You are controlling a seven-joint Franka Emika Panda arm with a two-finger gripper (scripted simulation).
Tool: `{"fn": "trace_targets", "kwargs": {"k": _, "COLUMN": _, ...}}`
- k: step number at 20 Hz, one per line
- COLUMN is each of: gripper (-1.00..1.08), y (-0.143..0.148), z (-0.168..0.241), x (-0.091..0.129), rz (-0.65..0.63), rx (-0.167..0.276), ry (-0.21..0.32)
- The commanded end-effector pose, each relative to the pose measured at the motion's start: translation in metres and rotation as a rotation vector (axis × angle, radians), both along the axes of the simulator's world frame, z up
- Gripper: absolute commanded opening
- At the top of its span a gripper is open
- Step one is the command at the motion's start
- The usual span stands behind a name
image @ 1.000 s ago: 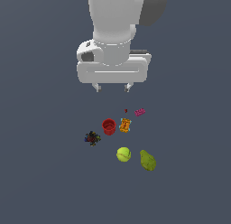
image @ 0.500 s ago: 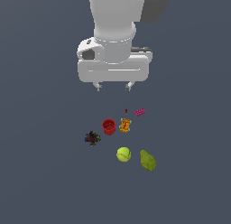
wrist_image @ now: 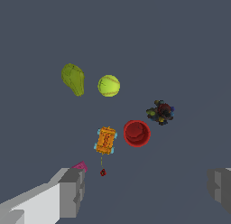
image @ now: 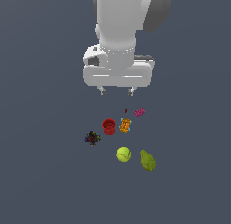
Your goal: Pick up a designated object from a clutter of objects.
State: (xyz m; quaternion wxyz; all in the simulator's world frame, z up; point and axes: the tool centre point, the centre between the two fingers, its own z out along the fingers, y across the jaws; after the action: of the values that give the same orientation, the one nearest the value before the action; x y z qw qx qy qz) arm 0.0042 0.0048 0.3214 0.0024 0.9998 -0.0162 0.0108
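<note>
Gripper (image: 117, 91): shifted slightly sideways over the last second, fingers spread, empty. Pink brick (image: 140, 112): untouched on table; approach begun.

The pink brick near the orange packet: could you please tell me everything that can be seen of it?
The pink brick is a small magenta rectangular block, plastic-looking, with faint studs on top. It lies flat on the dark floor, turned at a slant, touching nothing. The orange packet and a tiny red speck sit close by. In the wrist view only a corner shows beside one pincer finger. The open pincer hangs above it.
</note>
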Motion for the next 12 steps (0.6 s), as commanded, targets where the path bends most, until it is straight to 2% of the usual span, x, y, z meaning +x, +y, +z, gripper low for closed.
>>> {"fn": "trace_targets", "kwargs": {"k": 1, "gripper": 1.00, "y": 0.005, "z": -0.008, "x": -0.001, "rz": -0.029, "rx": -0.002, "ry": 0.001}}
{"fn": "trace_targets", "kwargs": {"k": 12, "gripper": 1.00, "y": 0.033, "z": -0.061, "x": -0.009, "rz": -0.217, "rx": -0.010, "ry": 0.001}}
